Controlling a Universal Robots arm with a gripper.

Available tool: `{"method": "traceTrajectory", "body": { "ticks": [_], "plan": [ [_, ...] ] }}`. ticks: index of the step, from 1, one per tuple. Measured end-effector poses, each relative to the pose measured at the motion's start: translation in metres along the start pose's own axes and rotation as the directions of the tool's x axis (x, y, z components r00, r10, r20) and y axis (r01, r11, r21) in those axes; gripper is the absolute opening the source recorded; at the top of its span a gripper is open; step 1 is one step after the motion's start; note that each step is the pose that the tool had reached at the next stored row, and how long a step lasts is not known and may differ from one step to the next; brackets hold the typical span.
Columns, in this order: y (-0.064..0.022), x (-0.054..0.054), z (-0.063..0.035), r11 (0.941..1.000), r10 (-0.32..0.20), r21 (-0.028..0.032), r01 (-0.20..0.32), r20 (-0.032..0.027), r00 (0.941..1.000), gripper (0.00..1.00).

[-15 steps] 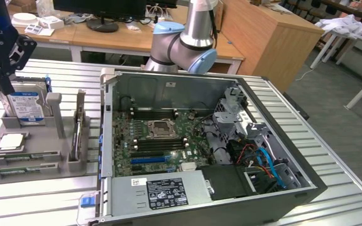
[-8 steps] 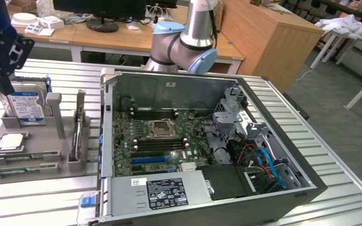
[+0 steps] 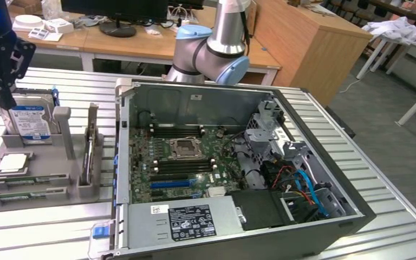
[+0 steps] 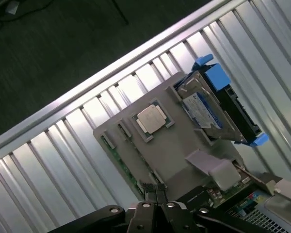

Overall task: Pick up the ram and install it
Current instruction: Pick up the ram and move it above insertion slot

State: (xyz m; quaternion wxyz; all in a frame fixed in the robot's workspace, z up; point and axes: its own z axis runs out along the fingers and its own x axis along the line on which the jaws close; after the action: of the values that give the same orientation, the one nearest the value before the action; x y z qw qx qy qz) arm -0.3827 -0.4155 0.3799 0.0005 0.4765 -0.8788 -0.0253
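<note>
- Gripper (image 4: 156, 190) closed on nothing, hovering over the grey holder (image 3: 49, 162).
- Ram (image 3: 26, 180) lies in its holder slot, not yet picked up.
- Install into the computer case (image 3: 324, 227) not done.

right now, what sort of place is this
Probably a robotics lab: an open black computer tower case lies on a ribbed metal table beside a grey parts holder, with light wooden desks and a black monitor behind.

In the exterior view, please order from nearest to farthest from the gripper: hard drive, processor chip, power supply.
From the gripper:
1. Hard drive, upright in the tray, just below it.
2. Processor chip, flat on the tray.
3. Power supply, inside the computer case, at its near left in the exterior view.
</note>
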Motion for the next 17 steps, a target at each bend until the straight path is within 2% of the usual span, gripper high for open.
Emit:
{"method": "traceTrajectory", "body": {
  "ticks": [4,9,13,17],
  "plan": [
    [0.0,0.0,0.0003,0.9973,-0.073,-0.0018,0.073,-0.0031,0.9973,0.11],
    [0.0,0.0,0.0006,0.9868,-0.162,-0.0044,0.162,-0.0069,0.9868,0.11],
    [-0.0001,0.0,0.0009,0.9722,-0.234,-0.0067,0.234,-0.0098,0.9721,0.11],
    [0.0,0.0,0.0011,0.9526,-0.304,-0.0093,0.304,-0.0126,0.9525,0.11]
  ]
}}
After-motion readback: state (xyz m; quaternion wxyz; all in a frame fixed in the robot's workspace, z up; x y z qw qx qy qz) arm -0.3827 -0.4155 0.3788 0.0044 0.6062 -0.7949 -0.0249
